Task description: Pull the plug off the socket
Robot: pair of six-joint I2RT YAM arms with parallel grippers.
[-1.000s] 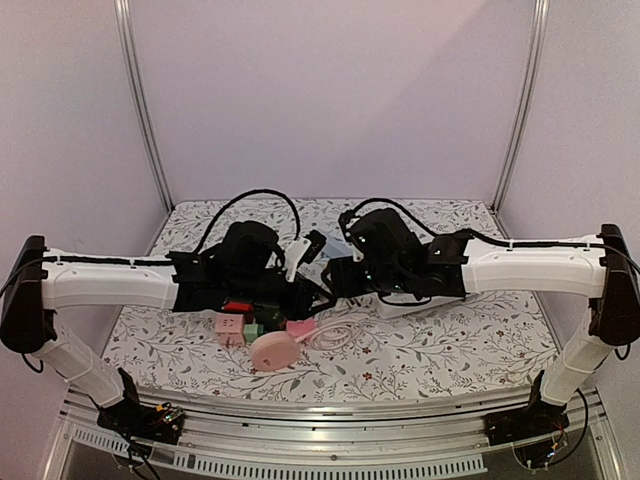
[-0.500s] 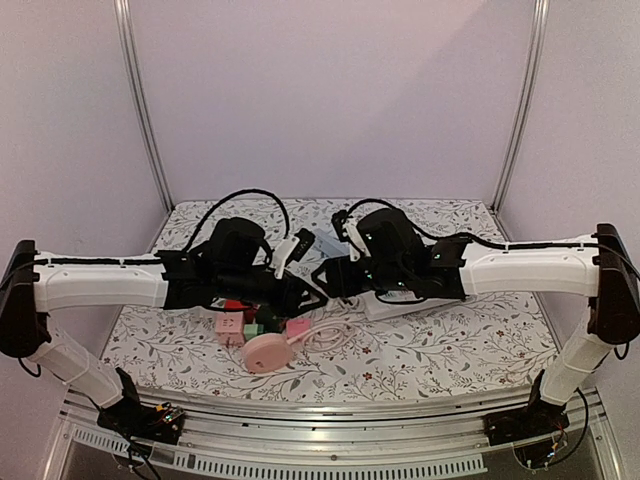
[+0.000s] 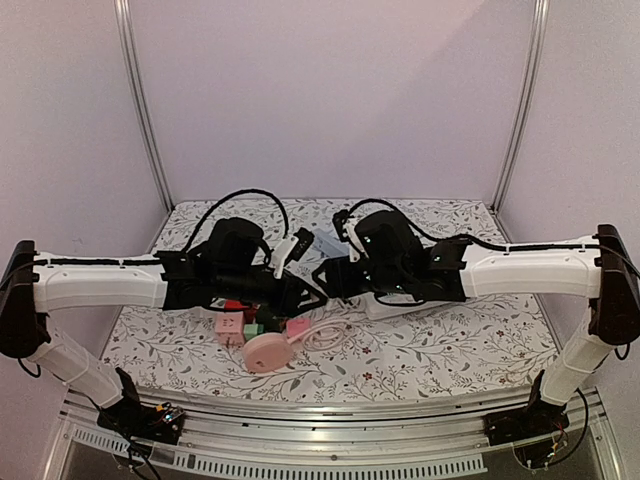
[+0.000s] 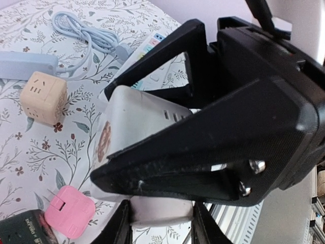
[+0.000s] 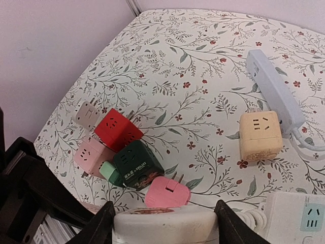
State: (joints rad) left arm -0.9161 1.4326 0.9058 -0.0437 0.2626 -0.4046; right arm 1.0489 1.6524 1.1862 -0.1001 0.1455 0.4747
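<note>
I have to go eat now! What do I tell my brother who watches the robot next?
Right gripper: shut on the white block.
Left gripper: shut on the white piece at the end of that block.
Where: the two arms meet above the middle of the table, with the white parts held between them.
Done: each part is gripped.
Left to do: pull the two parts away from each other. The pictures do not show whether the plug has come out yet, so check that seam first.
</note>
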